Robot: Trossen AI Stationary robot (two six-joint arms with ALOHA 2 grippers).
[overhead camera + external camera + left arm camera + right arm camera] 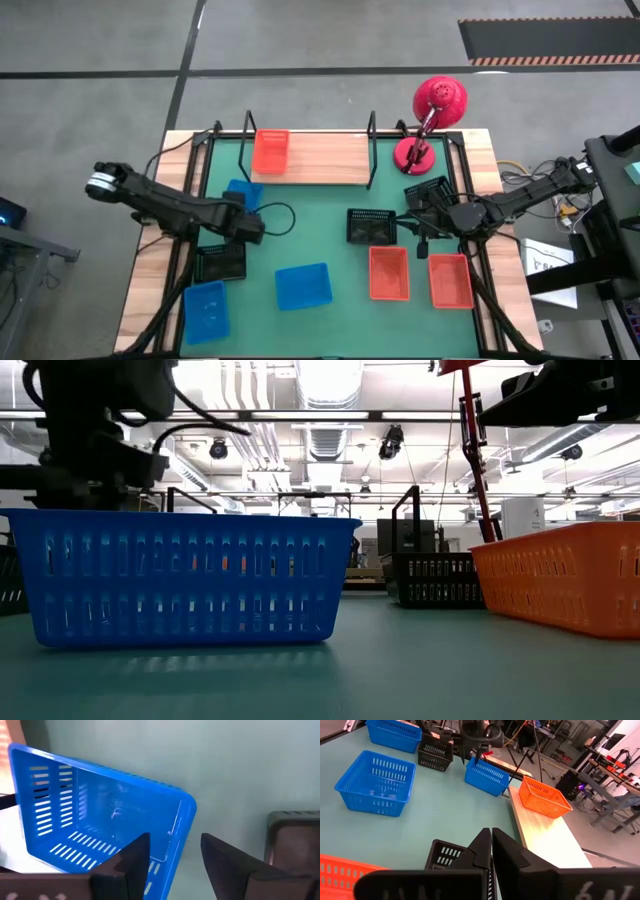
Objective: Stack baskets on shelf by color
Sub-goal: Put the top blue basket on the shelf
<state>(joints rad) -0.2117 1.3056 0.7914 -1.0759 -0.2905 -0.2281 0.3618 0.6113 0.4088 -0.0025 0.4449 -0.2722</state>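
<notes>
A blue basket [100,825] stands upright on the green mat by the shelf's [320,160] left near corner. My left gripper [175,838] points down at it, open. One finger [131,862] is inside the basket and the other [227,862] is outside, astride an end wall [181,827]; I see no touch. In the high view this gripper [250,212] is just nearer than that basket [240,189]. One orange basket [271,150] sits on the shelf's left end. My right gripper [491,840] waits shut above the mat at the right, over a black basket [445,854].
On the mat stand two more blue baskets [303,286] [206,310], two orange baskets [389,272] [450,280] and three black ones [220,262] [372,226] [428,190]. A red desk lamp [430,120] stands at the far right. The shelf's middle and right part are bare wood.
</notes>
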